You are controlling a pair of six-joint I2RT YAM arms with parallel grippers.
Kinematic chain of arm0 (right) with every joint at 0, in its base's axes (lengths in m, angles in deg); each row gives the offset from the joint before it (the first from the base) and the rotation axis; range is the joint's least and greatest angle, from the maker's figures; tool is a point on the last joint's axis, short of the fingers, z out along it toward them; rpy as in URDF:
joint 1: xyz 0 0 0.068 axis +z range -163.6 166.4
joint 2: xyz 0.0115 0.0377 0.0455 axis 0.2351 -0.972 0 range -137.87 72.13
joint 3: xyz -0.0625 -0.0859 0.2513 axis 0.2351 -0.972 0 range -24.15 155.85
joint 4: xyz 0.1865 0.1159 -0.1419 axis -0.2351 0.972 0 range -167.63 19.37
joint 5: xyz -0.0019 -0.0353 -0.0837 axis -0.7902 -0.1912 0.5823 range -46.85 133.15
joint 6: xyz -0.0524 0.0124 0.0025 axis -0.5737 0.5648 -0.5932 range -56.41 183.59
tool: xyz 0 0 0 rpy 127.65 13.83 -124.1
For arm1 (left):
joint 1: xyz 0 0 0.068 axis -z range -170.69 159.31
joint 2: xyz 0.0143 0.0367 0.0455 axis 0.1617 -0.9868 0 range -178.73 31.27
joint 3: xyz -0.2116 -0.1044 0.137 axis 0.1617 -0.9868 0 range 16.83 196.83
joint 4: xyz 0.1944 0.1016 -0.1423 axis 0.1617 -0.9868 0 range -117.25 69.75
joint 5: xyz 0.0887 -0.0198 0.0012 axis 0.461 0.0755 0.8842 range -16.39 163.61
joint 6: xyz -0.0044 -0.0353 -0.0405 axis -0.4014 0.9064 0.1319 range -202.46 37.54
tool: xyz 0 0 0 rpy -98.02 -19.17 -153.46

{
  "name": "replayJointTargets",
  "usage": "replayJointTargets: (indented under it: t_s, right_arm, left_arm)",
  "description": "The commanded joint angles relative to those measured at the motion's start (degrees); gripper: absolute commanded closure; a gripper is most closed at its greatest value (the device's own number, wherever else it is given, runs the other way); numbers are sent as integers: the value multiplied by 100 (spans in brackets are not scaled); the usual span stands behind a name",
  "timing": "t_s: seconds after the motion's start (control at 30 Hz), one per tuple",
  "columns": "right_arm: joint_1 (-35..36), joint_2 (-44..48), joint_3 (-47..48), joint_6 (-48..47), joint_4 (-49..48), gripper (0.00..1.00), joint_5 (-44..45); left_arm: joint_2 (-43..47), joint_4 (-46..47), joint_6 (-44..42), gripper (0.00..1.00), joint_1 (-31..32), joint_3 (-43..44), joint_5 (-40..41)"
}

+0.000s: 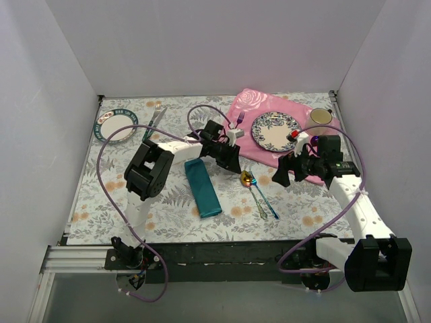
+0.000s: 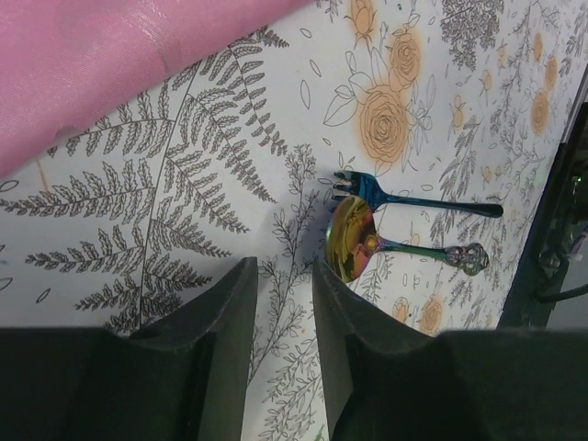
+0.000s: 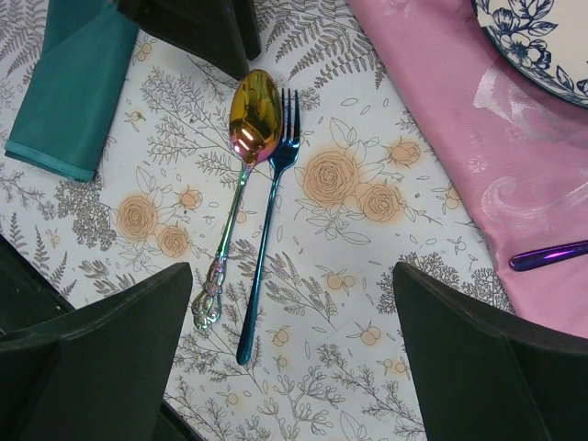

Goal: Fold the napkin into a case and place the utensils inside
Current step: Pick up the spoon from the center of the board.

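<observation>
Case (image 1: 203, 188) folded, lying left of utensils (image 1: 259, 195), which sit loose on tabletop (image 1: 303, 205), not yet inside; left gripper (image 2: 282, 271) jaws narrowly parted, empty; right gripper (image 3: 292, 276) jaws wide, empty.

Plain white walls (image 1: 202, 40) box in a table (image 1: 101, 202) — fern-and-rose patterned cover, evenly lit.

The black left end effector (image 2: 284, 276) hangs with fingers narrowly parted and empty, the black right end effector (image 3: 292, 280) spread wide.
</observation>
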Motion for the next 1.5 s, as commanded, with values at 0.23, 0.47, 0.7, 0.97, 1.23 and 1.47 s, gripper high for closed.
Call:
replayJointTargets:
  t_s: [0.23, 0.47, 0.7, 0.97, 1.23, 1.47]
  right_arm:
    - [-21, -80, 131, -38, 33, 1, -269]
    - [-21, -115, 131, 49, -20, 1, -278]
    - [-30, -107, 140, 120, -29, 1, -286]
    - [-30, -177, 157, 164, -55, 1, -295]
    - [-30, -238, 184, 217, -91, 1, -321]
    - [-30, -300, 245, 208, -73, 1, -374]
  left_arm:
    - [27, 627, 517, 70, 39, -6, -368]
    - [625, 1287, 764, 70, -40, -578, -7]
    - [591, 1637, 1054, 70, 48, -807, -130]
    - [424, 1762, 1204, 70, 198, -745, -184]
    - [283, 1762, 1257, 74, 294, -824, -34]
    - [134, 1543, 1195, 81, 338, -640, 133]
